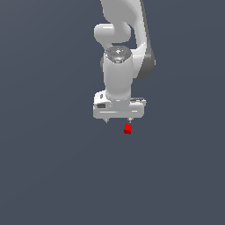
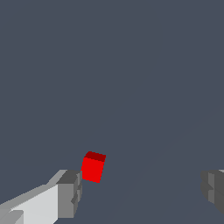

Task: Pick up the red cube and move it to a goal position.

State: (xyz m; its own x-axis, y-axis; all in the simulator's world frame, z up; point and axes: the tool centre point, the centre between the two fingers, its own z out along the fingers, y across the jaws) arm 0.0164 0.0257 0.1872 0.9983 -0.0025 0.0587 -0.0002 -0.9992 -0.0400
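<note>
Wrist view shows the cube (image 2: pixel 93 167) sitting on the dark worktop (image 2: pixel 131 78), just beside the inner face of one grey finger pad (image 2: pixel 70 192) and well apart from the other pad (image 2: pixel 213 190) at the opposite edge. It is tilted a little against the line of the pads, one top corner turned toward the camera, so I judge its faces do not lie square to the jaws. The jaws stand wide apart and hold nothing; the gap between them is a few times the cube's width.

From the exterior view, the cube (image 1: pixel 128 128) lies just under the finger tip on that view's right, while the gripper (image 1: pixel 117 120) hangs straight down over the worktop (image 1: pixel 52 176) with its wrist vertical. That upright pose suits a top-down grasp, and the wide spread gives room for error. Still, the cube is off-centre, nearer one finger than the middle of the gap. My guess is that the arm is lining up or descending for the pick, and a small sideways shift would centre the cube better before closing; otherwise the near pad may push it along as the jaws shut.

No goal marker shows in either view, so I cannot tell where the cube must go.
</note>
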